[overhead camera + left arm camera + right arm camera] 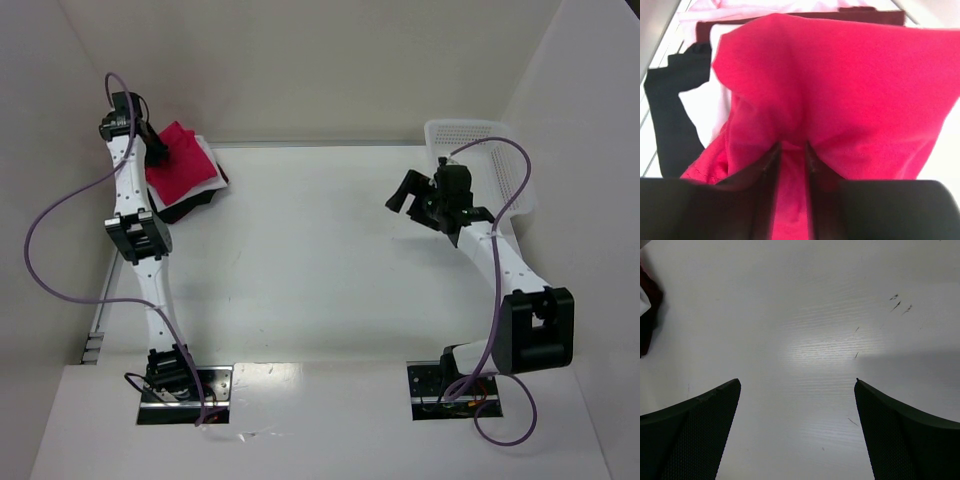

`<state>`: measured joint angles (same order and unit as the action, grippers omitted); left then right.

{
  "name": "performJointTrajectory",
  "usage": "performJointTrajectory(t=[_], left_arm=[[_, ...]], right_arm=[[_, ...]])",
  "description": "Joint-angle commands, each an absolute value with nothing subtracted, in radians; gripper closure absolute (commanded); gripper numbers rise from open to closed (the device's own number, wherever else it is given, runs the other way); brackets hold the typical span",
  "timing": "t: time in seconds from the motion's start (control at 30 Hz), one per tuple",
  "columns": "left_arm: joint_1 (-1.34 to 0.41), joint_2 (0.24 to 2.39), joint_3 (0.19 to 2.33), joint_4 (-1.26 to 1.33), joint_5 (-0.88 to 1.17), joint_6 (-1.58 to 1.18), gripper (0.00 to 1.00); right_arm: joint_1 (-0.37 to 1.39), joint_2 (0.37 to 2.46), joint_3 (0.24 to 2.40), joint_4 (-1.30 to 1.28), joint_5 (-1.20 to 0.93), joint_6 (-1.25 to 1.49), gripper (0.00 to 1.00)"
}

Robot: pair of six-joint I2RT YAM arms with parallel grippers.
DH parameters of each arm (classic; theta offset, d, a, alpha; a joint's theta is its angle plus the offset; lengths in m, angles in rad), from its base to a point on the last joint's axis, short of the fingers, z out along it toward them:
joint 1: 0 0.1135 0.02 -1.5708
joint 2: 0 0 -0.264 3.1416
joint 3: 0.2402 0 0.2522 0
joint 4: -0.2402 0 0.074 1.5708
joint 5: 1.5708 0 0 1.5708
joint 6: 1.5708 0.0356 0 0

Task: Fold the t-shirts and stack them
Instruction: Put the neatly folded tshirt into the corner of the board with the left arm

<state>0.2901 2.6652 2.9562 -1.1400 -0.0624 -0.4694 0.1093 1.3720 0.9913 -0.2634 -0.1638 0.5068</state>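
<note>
Crimson t-shirt (850, 85) plain, unprinted. White t-shirt (700, 107) plain; black t-shirt (670, 125) at 6 o'clock of it. Bench (320, 270) white, faint grain. Basket (505, 160) white mesh. Right pincer (797, 385) black, fine-dotted.

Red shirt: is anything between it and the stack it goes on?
Nothing visible does. The left pincer is opening around a fold of the red shirt, which lies straight on the white shirt; the black shirt shows beside the white one.

My way lies open across the table's (310, 260) middle and near edge; the t-shirts (183, 165) block the far left corner, the mesh basket (512, 165) the far right corner.
</note>
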Motion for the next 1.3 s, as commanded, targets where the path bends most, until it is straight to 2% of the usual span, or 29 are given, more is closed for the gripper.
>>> performJointTrajectory(t=[0.0, 0.03, 0.07, 0.17, 0.23, 0.4, 0.53, 0.57, 0.63, 0.7, 0.87, 1.0, 1.27], left_arm=[[0.296, 2.542, 2.988, -1.094, 0.003, -0.445, 0.54], [0.296, 2.492, 2.988, -1.094, 0.04, -0.434, 0.32], [0.296, 2.464, 2.975, -1.077, 0.058, -0.423, 0.24], [0.296, 2.36, 2.907, -1.065, 0.1, -0.385, 0.07], [0.296, 2.279, 2.855, -1.074, 0.11, -0.352, 0.03], [0.296, 2.102, 2.636, -1.085, 0.1, -0.301, 0.01], [0.296, 1.84, 2.337, -0.985, 0.109, -0.279, 0.01], [0.296, 1.779, 2.153, -0.944, 0.118, -0.279, 0.01], [0.305, 1.584, 1.951, -0.795, 0.167, -0.269, 0.01], [0.305, 1.478, 1.724, -0.705, 0.236, -0.256, 0.01], [0.305, 1.326, 1.499, -0.704, 0.288, -0.256, 0.01], [0.305, 1.24, 1.358, -0.686, 0.288, -0.256, 0.01], [0.305, 1.158, 1.223, -0.624, 0.452, -0.184, 0.01]], right_arm=[[0.081, 1.327, 1.077, -0.281, -0.164, 0.477, 0.0], [0.081, 1.327, 1.118, -0.293, -0.178, 0.468, 0.0], [0.081, 1.327, 1.143, -0.293, -0.178, 0.468, 0.0], [0.072, 1.336, 1.233, -0.337, -0.123, 0.459, 0.0], [0.058, 1.364, 1.275, -0.347, -0.107, 0.434, 0.0], [0.008, 1.423, 1.354, -0.4, -0.043, 0.41, 0.0], [-0.037, 1.443, 1.384, -0.43, -0.031, 0.4, 0.0], [-0.049, 1.453, 1.394, -0.442, -0.031, 0.4, 0.0], [-0.049, 1.476, 1.431, -0.475, -0.031, 0.391, 0.0], [-0.049, 1.497, 1.44, -0.523, -0.046, 0.368, 0.0], [-0.049, 1.402, 1.272, -0.447, -0.158, 0.391, 0.0], [-0.049, 1.35, 1.192, -0.422, -0.158, 0.402, 0.0], [-0.049, 1.267, 1.121, -0.413, -0.173, 0.402, 0.0]])
